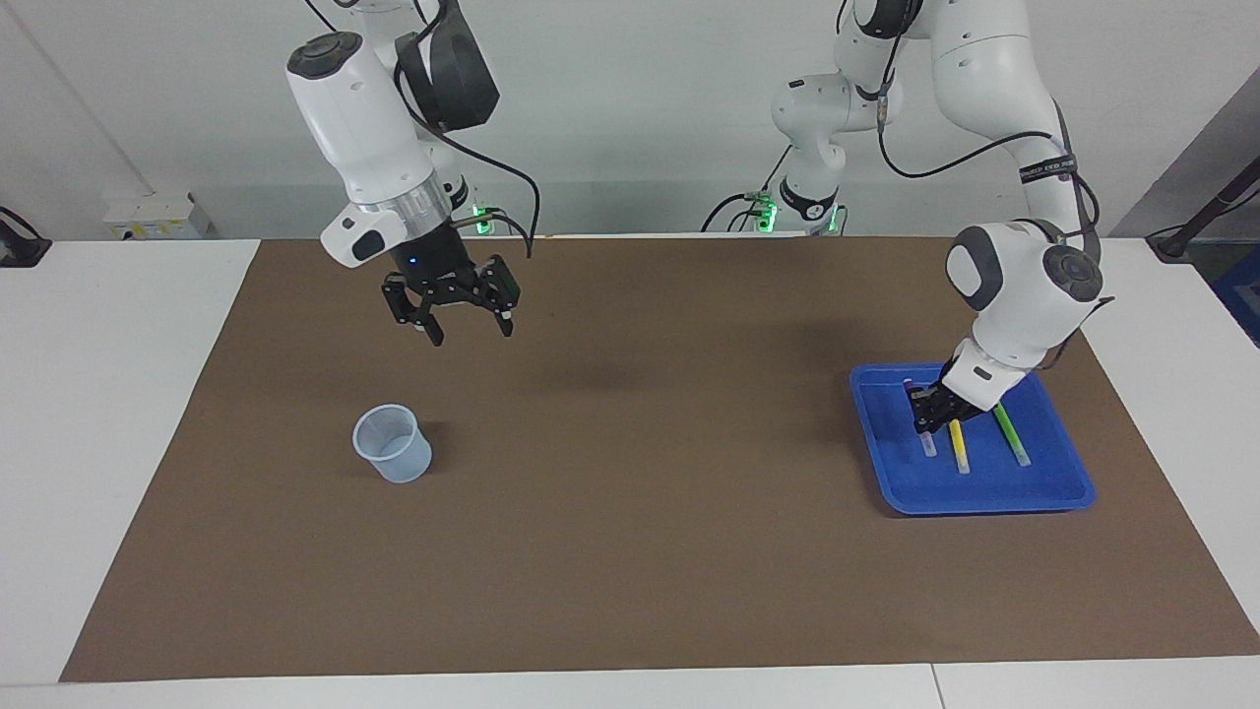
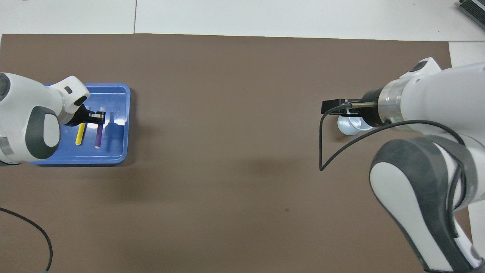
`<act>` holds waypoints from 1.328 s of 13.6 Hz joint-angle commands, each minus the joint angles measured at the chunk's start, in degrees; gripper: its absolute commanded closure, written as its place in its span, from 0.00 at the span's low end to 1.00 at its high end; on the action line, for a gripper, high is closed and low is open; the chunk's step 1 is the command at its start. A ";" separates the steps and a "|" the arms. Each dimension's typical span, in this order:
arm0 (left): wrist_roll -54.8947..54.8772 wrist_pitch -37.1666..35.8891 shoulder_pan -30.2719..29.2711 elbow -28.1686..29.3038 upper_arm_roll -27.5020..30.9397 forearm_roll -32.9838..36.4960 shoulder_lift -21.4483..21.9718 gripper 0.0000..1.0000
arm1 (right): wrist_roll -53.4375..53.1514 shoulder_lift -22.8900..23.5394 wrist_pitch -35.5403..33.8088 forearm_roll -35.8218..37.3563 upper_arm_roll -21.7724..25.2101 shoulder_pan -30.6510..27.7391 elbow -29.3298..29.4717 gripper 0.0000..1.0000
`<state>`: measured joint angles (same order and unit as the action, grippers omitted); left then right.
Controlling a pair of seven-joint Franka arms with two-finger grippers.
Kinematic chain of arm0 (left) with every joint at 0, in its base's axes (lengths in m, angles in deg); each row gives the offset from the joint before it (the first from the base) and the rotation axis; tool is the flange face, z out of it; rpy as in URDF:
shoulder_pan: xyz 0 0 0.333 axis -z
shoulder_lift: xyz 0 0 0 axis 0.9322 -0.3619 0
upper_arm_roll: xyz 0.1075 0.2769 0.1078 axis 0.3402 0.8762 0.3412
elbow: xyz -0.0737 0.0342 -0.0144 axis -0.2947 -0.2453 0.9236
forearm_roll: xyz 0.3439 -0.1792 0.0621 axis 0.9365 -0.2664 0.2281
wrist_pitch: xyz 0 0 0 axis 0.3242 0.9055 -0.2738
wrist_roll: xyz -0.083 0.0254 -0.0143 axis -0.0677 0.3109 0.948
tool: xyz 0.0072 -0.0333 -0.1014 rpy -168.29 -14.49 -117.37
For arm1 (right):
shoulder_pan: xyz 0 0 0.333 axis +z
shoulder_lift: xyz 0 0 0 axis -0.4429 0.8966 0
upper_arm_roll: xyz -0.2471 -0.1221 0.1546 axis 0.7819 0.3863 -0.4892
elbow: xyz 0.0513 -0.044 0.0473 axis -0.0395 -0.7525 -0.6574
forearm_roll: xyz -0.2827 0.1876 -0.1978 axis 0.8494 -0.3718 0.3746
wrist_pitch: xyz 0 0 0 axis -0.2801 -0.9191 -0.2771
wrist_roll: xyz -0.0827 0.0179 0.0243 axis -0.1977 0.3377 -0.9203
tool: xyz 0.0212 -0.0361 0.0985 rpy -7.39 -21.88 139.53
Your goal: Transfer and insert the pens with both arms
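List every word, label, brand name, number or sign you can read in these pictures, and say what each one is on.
No text can be read.
A black band with pale lettering wraps the left arm's cable: too small to read.
The pens, purple, yellow and green, the blue tray and the cup show no markings.
The left gripper is down at the purple pen; the right gripper waits, open, above the mat.

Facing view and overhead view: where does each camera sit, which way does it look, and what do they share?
Facing view: high across the table, looking at the robots; both arms show, left gripper down in the blue tray at the purple pen, right gripper raised, fingers open.
Overhead view: above the robots' end, looking forward and steeply down; arms enter from the left and right.
Shared: tray, yellow pen, purple pen, cup, both grippers. The green pen shows only facing.
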<state>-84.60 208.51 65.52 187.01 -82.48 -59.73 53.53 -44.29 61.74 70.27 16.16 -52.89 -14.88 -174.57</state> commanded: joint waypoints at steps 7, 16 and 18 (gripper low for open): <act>34.74 -13.01 4.48 -5.49 -1.11 -12.28 2.98 1.00 | -18.34 1.42 6.72 -13.18 0.20 5.37 -0.66 0.00; 80.16 -13.19 15.20 -3.91 -1.91 -24.21 4.30 1.00 | -28.92 5.64 14.82 -13.45 0.20 11.09 -1.36 0.11; 82.02 -12.23 15.91 -4.00 -1.99 -30.61 4.22 1.00 | -28.92 6.26 14.82 -13.45 0.28 12.05 -1.36 0.13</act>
<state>-4.98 195.23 80.73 182.10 -85.39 -85.19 56.56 -72.88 67.55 83.66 4.10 -52.85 -4.01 -175.39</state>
